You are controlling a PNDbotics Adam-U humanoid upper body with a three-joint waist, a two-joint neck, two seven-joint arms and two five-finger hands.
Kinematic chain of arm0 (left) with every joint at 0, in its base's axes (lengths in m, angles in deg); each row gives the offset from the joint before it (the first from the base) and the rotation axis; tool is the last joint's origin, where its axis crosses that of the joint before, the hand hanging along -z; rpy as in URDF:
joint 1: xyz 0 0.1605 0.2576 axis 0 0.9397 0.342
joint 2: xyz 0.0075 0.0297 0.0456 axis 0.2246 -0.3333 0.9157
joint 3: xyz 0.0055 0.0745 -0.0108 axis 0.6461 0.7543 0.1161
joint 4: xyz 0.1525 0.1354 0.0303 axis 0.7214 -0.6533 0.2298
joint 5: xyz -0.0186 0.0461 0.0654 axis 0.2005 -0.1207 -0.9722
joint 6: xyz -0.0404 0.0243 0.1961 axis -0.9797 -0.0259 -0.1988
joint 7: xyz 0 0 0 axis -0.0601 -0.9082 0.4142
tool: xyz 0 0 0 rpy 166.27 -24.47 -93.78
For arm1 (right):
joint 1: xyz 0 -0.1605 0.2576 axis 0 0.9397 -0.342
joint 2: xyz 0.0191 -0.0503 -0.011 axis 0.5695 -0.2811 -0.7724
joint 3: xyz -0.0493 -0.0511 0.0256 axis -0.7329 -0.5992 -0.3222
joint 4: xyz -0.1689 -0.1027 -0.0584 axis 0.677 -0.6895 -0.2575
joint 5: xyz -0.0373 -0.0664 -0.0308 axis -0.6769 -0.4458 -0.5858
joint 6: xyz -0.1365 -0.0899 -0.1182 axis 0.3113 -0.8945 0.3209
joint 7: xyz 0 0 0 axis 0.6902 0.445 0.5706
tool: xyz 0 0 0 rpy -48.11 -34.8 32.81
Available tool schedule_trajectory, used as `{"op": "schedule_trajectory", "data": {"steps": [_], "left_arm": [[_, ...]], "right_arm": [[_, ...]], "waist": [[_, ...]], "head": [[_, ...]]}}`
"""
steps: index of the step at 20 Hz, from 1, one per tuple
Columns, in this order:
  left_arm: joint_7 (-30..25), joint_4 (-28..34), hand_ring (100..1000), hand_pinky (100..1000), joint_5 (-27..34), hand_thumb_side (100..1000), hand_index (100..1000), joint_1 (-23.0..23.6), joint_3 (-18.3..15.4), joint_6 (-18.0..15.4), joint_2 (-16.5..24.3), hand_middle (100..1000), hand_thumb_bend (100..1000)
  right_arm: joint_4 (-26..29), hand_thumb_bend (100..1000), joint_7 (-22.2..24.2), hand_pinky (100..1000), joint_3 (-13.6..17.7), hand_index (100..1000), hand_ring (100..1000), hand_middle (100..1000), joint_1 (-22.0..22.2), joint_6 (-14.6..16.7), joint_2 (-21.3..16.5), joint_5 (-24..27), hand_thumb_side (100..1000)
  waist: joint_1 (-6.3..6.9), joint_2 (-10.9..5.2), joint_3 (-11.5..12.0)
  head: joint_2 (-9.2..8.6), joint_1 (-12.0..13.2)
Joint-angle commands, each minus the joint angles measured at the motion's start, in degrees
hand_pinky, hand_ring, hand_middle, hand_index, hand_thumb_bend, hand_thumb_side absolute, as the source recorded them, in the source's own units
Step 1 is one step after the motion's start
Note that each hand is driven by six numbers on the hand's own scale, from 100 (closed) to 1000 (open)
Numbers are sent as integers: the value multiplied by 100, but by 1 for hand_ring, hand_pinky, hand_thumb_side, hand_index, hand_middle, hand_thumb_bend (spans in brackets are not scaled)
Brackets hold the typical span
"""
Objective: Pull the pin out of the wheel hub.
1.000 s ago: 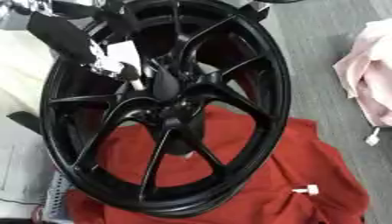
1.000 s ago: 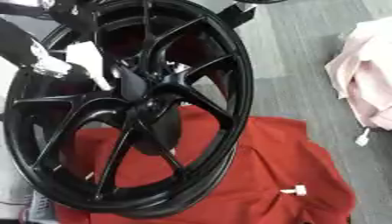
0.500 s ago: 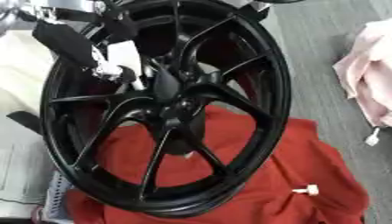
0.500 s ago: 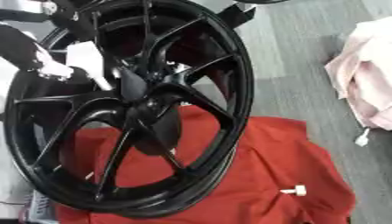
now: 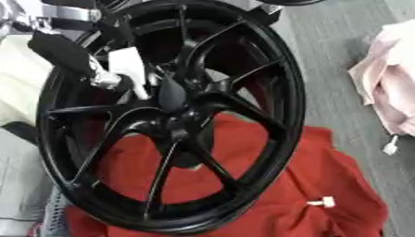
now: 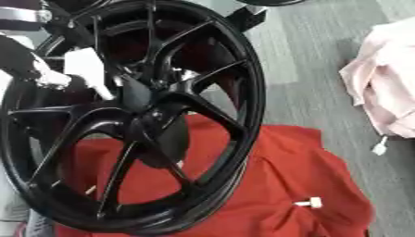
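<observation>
One black wheel hub (image 5: 174,115) filled most of the view, lying flat, face up, its top edge cut off by the frame at twelve o'clock and its lower rim resting on a red cloth (image 5: 267,194) that spread from six toward four o'clock. Beneath everything lay a grey, ribbed surface (image 5: 340,51), seemingly a carpeted floor rather than a table. One pale pink cloth (image 6: 389,88) was cut off at three o'clock, with a small white tag (image 6: 379,147) below it. The left hand (image 5: 69,53), black with silver parts, reached in from ten o'clock against the spokes, next to a white piece (image 5: 129,69) beside the hub's centre; whether that piece was the pin or part of the hand, and whether the fingers closed on it, could not be told. One small white pin-like piece (image 5: 322,202) lay on the red cloth at five o'clock.
</observation>
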Motion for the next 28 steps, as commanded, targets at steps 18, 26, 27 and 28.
{"op": "schedule_trajectory", "data": {"steps": [18,26,27,28], "left_arm": [[-227,-60,746,845,-144,484,809,-93,-56,158,-48,610,393],[-227,29,651,823,-159,436,686,-72,8,158,-21,507,380],[-227,29,636,821,-175,428,672,-70,18,152,-20,495,377],[-227,26,626,816,-198,414,664,-65,31,145,-18,488,368]], "right_arm": [[31,100,-20,795,59,679,712,619,-82,35,-25,75,707],[30,100,-46,795,73,678,711,618,-81,43,-14,85,711],[31,100,-47,795,73,678,710,618,-83,43,-14,88,712],[33,100,-48,795,73,678,710,618,-85,45,-12,91,713]], "waist": [[-20,-90,-55],[-25,-88,-46],[-26,-90,-45],[-28,-92,-45]], "head": [[-112,22],[-106,36],[-107,39],[-110,48]]}}
